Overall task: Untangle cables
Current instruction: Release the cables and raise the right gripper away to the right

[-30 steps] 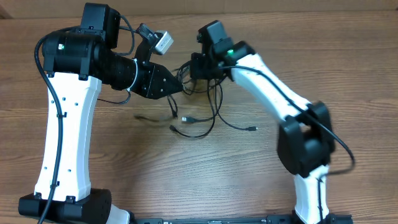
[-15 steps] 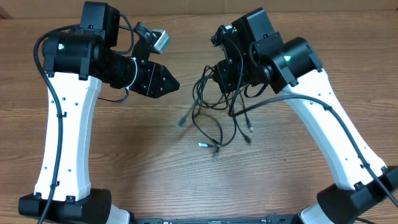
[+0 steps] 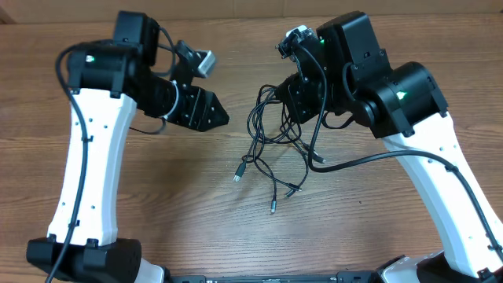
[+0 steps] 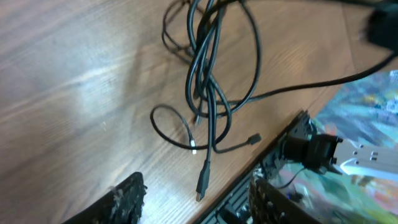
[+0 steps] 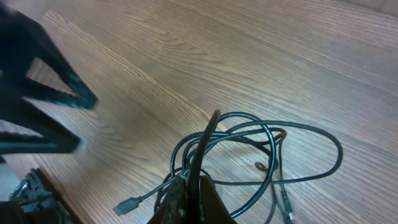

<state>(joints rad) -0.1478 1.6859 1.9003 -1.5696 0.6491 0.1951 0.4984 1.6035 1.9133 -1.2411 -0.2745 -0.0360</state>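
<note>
The cables [image 4: 208,93] are thin black wires twisted into one bunch. The right gripper [image 5: 191,190] pinches the bunch at its top, fingers closed tight on several strands. Below that grip the bunch opens into loose loops and trails over the wooden counter [image 3: 157,196], between the two arms and nearer the right one. A few free ends fan out at the bottom, each with a small plug [image 4: 200,186] that has a pale metal tip. Whether those ends rest on the counter or hang just above it cannot be told. From overhead the right gripper's fingertips show at the top of the bunch, and its wrist view shows them at the lower edge. The left gripper [image 3: 222,118] is beside the bunch without touching it, fingers half open with nothing held. In the right wrist view it is only a dark blur.
</note>
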